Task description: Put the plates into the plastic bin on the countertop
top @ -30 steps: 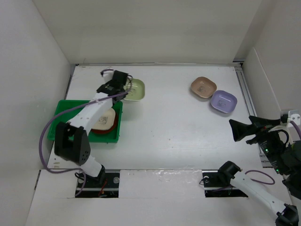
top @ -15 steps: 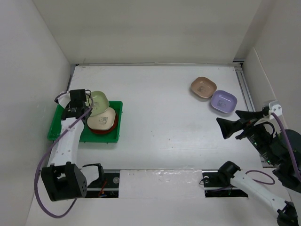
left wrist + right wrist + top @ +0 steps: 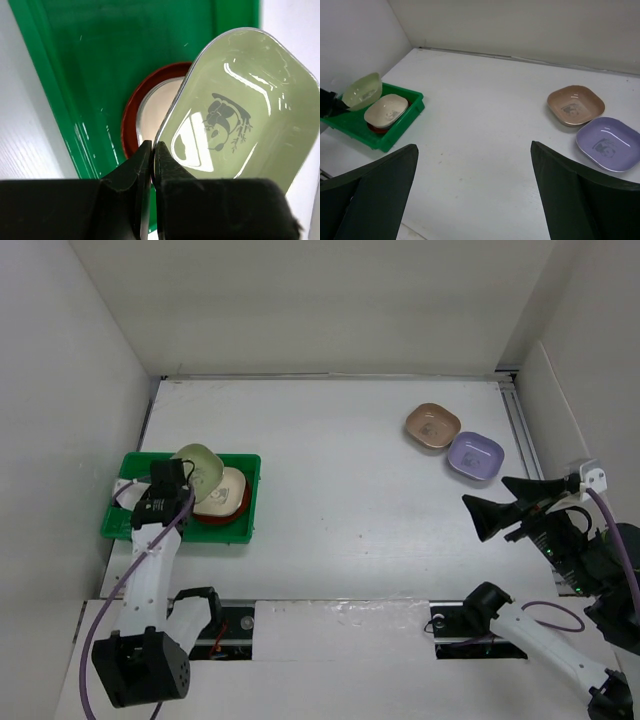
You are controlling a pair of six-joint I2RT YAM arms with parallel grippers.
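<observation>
My left gripper (image 3: pixel 168 483) is shut on the rim of the olive green plate (image 3: pixel 200 466), holding it tilted above the green plastic bin (image 3: pixel 125 522); it also shows in the left wrist view (image 3: pixel 240 110). In the bin a cream plate (image 3: pixel 225 490) lies on a red-brown plate (image 3: pixel 221 515). A tan-pink plate (image 3: pixel 432 426) and a lavender plate (image 3: pixel 474 456) lie on the white countertop (image 3: pixel 350 490) at the back right. My right gripper (image 3: pixel 500 502) is open and empty, raised near the right side. The other plates are hidden.
White walls enclose the countertop on the left, back and right. A metal rail (image 3: pixel 520 425) runs along the right edge beside the lavender plate.
My left gripper carried the olive green plate from the countertop behind the bin leftward and toward me, over the bin. The right gripper has shifted a little leftward.
</observation>
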